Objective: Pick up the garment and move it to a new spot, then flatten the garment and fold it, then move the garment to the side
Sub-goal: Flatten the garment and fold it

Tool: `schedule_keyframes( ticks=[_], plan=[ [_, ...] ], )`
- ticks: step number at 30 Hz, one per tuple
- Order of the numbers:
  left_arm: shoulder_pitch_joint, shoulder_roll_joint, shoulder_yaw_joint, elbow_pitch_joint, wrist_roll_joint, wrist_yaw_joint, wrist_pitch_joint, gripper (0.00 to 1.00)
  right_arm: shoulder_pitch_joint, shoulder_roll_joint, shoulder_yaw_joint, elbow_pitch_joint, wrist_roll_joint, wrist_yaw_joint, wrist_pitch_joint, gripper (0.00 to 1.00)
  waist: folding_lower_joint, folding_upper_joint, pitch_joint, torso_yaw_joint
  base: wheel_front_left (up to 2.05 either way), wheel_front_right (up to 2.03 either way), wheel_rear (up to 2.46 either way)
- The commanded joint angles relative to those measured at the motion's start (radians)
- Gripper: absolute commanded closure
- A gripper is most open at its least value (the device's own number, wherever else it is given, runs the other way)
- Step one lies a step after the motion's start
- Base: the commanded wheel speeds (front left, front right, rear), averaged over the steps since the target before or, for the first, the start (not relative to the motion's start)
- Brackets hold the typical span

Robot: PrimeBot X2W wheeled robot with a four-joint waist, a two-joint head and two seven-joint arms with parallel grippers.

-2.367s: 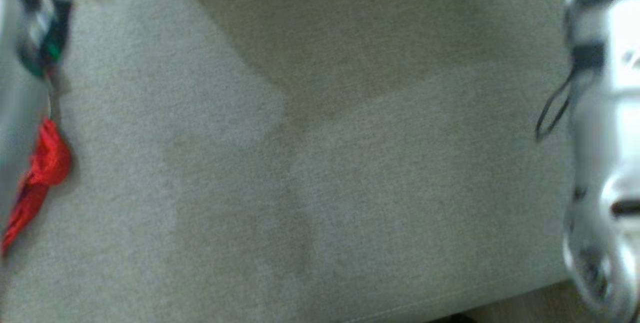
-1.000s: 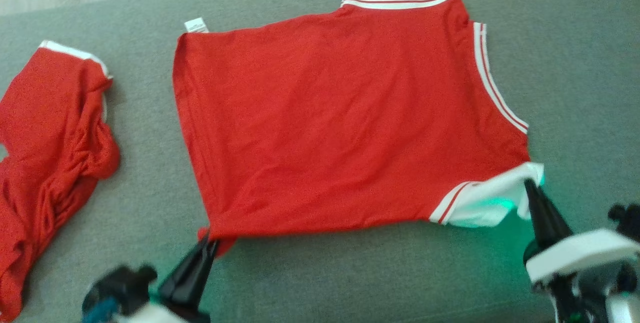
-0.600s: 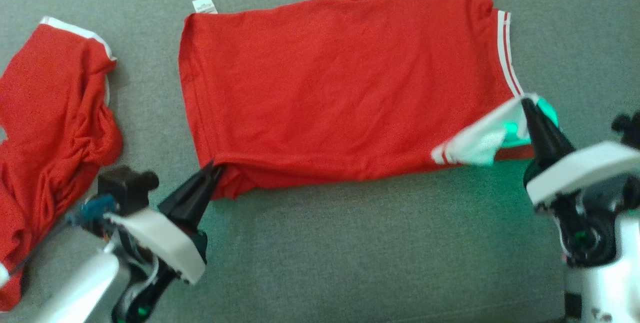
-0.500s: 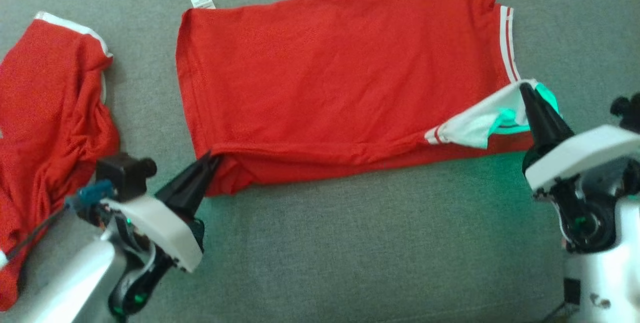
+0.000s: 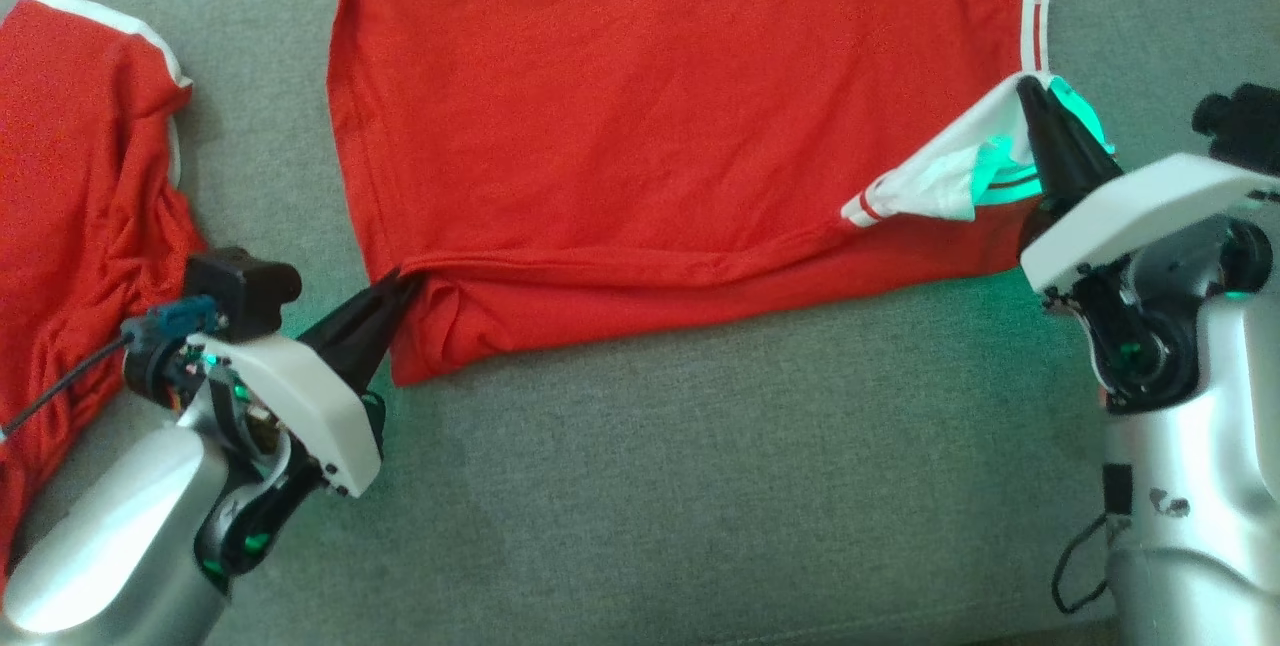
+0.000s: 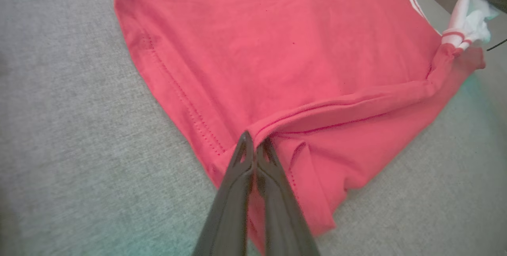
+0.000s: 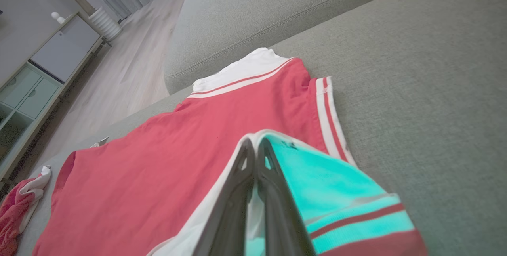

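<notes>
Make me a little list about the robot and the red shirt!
surface: grey sofa cushion
garment: red shirt, spread out, near edge lifted and folding over
left gripper: shut on the shirt's hem corner
right gripper: shut on its white sleeve
also there: another red garment, crumpled, at the head view's left

Soft even daylight, slight blur

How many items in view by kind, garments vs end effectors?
Red garments: 2 (spread red shirt, crumpled red garment)
End effectors: 2 (left end effector, right end effector, both shut on the shirt)
Total: 4
</notes>
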State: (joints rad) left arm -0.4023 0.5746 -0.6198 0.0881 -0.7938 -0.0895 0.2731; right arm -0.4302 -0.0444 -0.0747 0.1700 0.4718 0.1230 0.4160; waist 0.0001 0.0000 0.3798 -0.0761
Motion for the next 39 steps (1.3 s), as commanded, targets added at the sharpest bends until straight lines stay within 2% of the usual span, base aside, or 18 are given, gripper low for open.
schedule_keyframes(
  ticks=[1, 2, 3, 4, 5, 6, 10, 14, 21, 30, 39],
  plan=[
    [-0.053, 0.044, 0.037, -0.017, -0.003, -0.004, 0.007, 1.00, -0.041, -0.006, 0.026, -0.022, -0.011, 0.008, -0.014, 1.00, -0.0001, 0.0000, 0.003, 0.001, 0.00, 0.00, 0.00],
    [-0.055, 0.043, 0.037, -0.012, -0.004, -0.003, 0.007, 1.00, -0.048, -0.006, 0.030, -0.013, -0.014, 0.008, -0.019, 1.00, -0.0001, 0.0000, 0.003, 0.002, 0.00, 0.00, 0.00],
    [-0.056, 0.040, 0.039, -0.005, -0.006, 0.003, 0.007, 0.95, -0.053, -0.006, 0.037, -0.007, -0.019, 0.008, -0.026, 0.42, -0.0001, 0.0000, 0.002, 0.003, 0.00, 0.00, 0.00],
    [-0.056, 0.036, 0.041, 0.001, -0.009, 0.008, 0.006, 0.65, -0.057, -0.006, 0.043, -0.002, -0.020, 0.008, -0.032, 0.00, -0.0001, 0.0000, 0.000, 0.003, 0.00, 0.00, 0.00],
    [-0.053, 0.030, 0.044, 0.005, -0.015, 0.012, 0.002, 0.17, -0.058, -0.006, 0.046, 0.004, -0.016, 0.008, -0.036, 0.00, -0.0001, 0.0000, -0.002, 0.003, 0.00, 0.00, 0.00],
    [-0.047, 0.025, 0.048, 0.009, -0.023, 0.019, 0.000, 0.00, -0.059, -0.006, 0.049, 0.007, -0.014, 0.008, -0.041, 0.00, -0.0001, 0.0000, -0.004, 0.004, 0.00, 0.00, 0.00],
    [0.000, 0.023, 0.068, 0.000, -0.055, 0.039, -0.020, 0.00, -0.040, -0.006, 0.046, -0.015, -0.017, 0.008, -0.064, 0.00, -0.0001, 0.0000, -0.025, -0.003, 0.00, 0.00, 0.00],
    [0.097, 0.029, 0.109, -0.067, -0.110, 0.081, -0.052, 0.00, 0.035, -0.006, 0.038, -0.096, -0.036, 0.008, -0.047, 0.00, -0.0001, 0.0000, -0.043, -0.011, 0.00, 0.00, 0.00],
    [0.231, -0.006, 0.144, -0.213, -0.160, 0.154, -0.121, 0.00, 0.198, -0.012, 0.016, -0.245, -0.186, 0.008, 0.037, 0.00, -0.0001, 0.0000, -0.035, -0.015, 0.00, 0.00, 0.00],
    [0.203, -0.040, 0.113, -0.218, -0.136, 0.167, -0.119, 0.00, 0.194, -0.042, -0.042, -0.229, -0.386, 0.008, 0.076, 0.00, -0.0001, 0.0000, -0.012, -0.008, 0.00, 0.00, 0.00],
    [0.154, -0.042, 0.096, -0.168, -0.119, 0.167, -0.093, 0.00, 0.159, -0.057, -0.053, -0.163, -0.417, 0.008, 0.108, 0.00, -0.0001, 0.0000, 0.000, -0.007, 0.00, 0.00, 0.00]
  ],
)
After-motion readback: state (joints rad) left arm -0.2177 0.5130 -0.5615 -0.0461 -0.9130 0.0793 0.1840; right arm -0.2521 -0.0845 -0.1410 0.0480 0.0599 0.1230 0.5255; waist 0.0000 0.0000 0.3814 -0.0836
